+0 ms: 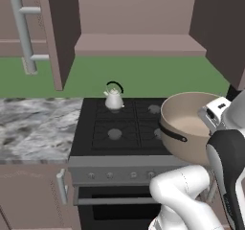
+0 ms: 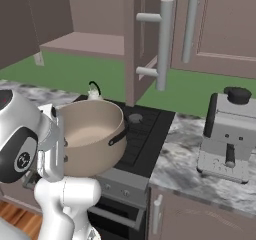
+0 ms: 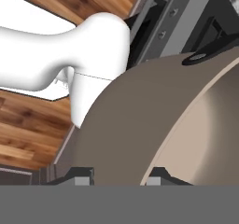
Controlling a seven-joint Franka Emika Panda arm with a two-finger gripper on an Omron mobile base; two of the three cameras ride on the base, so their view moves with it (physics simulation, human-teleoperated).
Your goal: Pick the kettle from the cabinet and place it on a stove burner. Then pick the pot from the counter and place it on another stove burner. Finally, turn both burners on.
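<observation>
The claw grips the pot by its rim, one fingertip either side of the wall, holding it tilted in the air at the right of the left base view, over the cooktop's front edge. The kettle sits upright on the back-left burner, frame centre, below the open cabinet.

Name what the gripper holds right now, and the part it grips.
The gripper holds the pot by its rim wall, one fingertip outside and one inside.
</observation>
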